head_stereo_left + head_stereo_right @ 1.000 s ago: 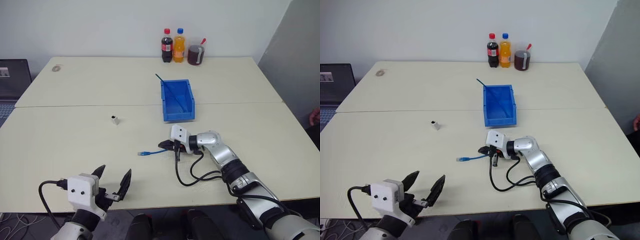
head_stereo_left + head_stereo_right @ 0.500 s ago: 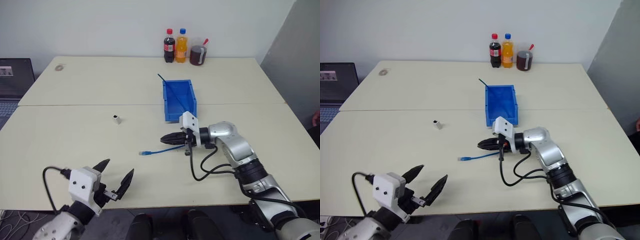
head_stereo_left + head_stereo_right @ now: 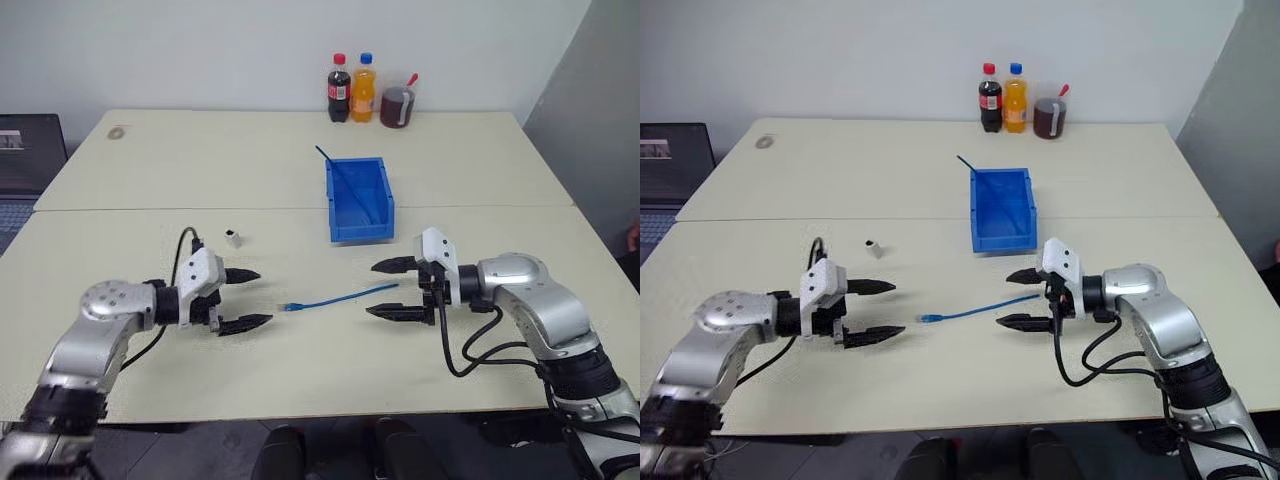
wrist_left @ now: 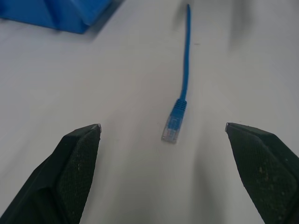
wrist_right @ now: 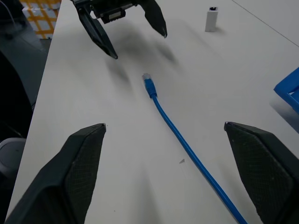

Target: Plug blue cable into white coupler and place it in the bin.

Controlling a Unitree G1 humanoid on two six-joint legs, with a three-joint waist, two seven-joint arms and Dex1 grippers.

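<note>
The blue cable (image 3: 340, 297) lies loose on the table, its plug end (image 4: 174, 123) toward my left gripper. My left gripper (image 3: 262, 297) is open, just left of that plug, with the fingers pointing at it. My right gripper (image 3: 370, 289) is also open and holds nothing; it faces the cable's other end, which lies between its fingers (image 5: 164, 124). The white coupler (image 3: 233, 239) stands alone behind the left gripper. The bin (image 3: 329, 200) sits at mid-table beyond the cable. The right wrist view also shows the left gripper (image 5: 139, 45).
Two bottles (image 3: 350, 90) and a dark cup (image 3: 394, 105) stand at the table's far edge. A laptop (image 3: 30, 150) sits off the left side. A thin dark strand (image 3: 325, 158) sticks out at the bin's far corner. Black wires (image 3: 470, 350) hang under my right arm.
My right gripper has let go of the cable, opened, and drawn back to the right. My left arm has come up from the near edge to the plug end.
</note>
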